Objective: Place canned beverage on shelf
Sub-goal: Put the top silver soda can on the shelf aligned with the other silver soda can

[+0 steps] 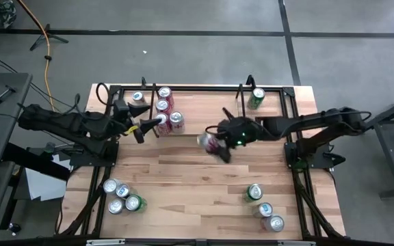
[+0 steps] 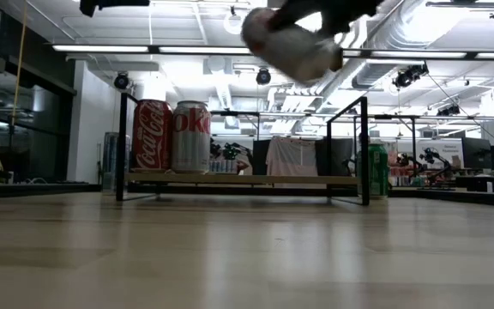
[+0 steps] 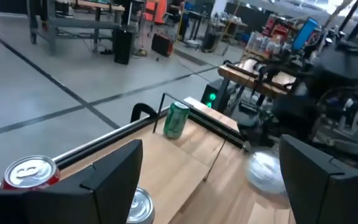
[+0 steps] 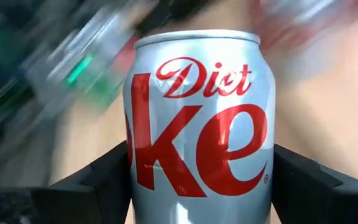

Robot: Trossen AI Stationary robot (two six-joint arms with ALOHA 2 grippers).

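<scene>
Aloft, right pincer (image 1: 214, 143) clamped on Diet Coke can (image 4: 197, 118), beside shelf (image 1: 204, 92) edge.

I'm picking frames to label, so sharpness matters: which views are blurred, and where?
Right wrist view: Diet Coke can sharp in the right tool, background streaked. Low view: that can smeared overhead, shelf crisp. Left wrist view: far side blurred. High view: mostly clear.
</scene>
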